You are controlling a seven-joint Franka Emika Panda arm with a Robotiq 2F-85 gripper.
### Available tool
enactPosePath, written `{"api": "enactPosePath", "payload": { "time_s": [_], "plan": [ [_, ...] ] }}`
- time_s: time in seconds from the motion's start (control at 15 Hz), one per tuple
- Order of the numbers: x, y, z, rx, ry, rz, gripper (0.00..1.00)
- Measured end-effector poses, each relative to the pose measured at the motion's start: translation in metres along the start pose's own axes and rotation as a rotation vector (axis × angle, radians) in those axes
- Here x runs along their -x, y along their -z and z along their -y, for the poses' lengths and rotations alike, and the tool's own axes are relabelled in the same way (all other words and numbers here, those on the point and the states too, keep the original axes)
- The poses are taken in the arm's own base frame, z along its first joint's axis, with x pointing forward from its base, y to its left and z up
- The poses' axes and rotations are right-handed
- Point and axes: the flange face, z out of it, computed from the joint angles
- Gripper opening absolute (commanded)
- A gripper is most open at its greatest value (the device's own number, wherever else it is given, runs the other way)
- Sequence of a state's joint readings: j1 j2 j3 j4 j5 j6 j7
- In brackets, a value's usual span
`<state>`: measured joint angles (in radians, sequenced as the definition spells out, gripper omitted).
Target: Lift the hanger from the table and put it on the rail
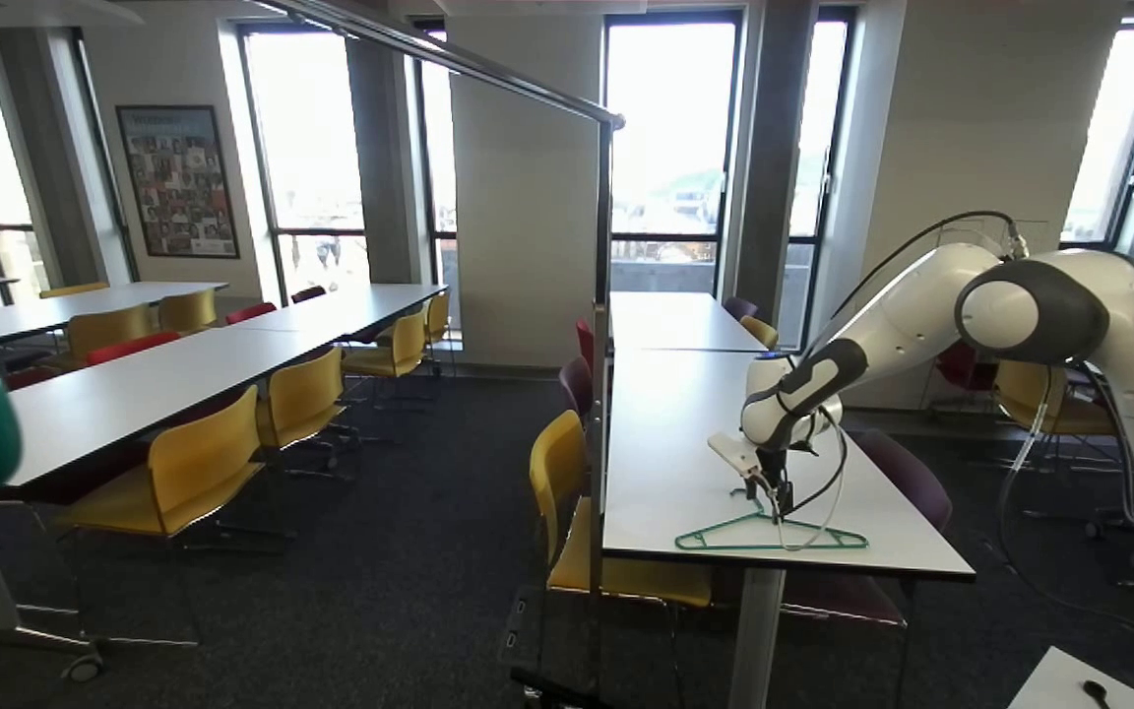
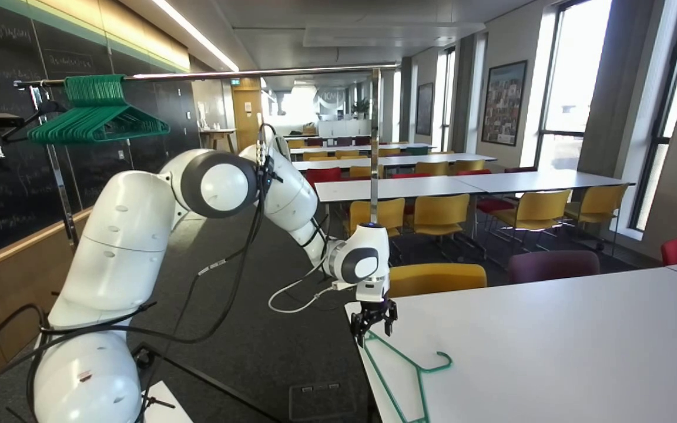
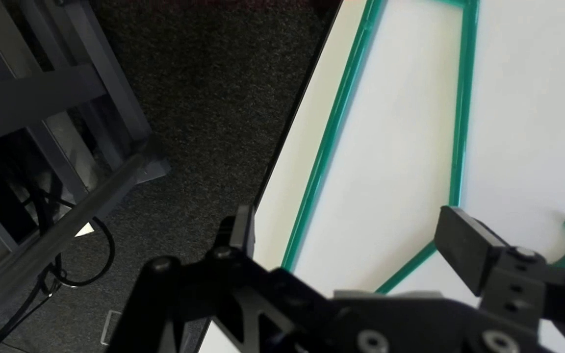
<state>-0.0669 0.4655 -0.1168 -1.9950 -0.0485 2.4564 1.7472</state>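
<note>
The green hanger (image 1: 724, 524) lies flat near the end edge of the white table (image 1: 685, 433). In an exterior view the hanger (image 2: 422, 392) has its hook pointing inward over the table (image 2: 520, 341). My gripper (image 1: 774, 507), also seen in an exterior view (image 2: 375, 338), points down over the middle of the hanger. In the wrist view the gripper (image 3: 348, 228) is open and empty. The hanger's long bar (image 3: 324, 157) shows between the fingers; one finger overlaps its sloping arm. I cannot tell whether they touch. The grey rail (image 1: 488, 69) runs high above, also in an exterior view (image 2: 315, 70).
Several green hangers (image 2: 100, 126) hang at one end of the rail. The rail's upright post (image 1: 602, 295) stands beside the table. A yellow chair (image 1: 559, 473) and a purple chair (image 1: 907, 478) stand along the table's sides. Loose cables (image 2: 244, 252) hang from the arm.
</note>
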Motion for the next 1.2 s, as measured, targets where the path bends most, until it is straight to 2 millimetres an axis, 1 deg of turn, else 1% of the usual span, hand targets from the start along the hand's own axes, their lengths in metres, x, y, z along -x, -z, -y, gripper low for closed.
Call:
{"api": "enactPosePath", "payload": {
  "time_s": [0.2, 0.33, 1.0, 1.07, 1.2],
  "plan": [
    [0.002, -0.014, 0.005, 0.016, 0.024, 0.005, 1.00],
    [0.003, -0.019, 0.005, 0.025, 0.055, 0.015, 1.00],
    [0.005, -0.020, 0.007, 0.006, 0.063, 0.007, 1.00],
    [0.006, -0.024, 0.006, 0.007, 0.064, 0.005, 1.00],
    [0.008, -0.038, 0.005, 0.021, 0.065, 0.002, 1.00]
  ]
}}
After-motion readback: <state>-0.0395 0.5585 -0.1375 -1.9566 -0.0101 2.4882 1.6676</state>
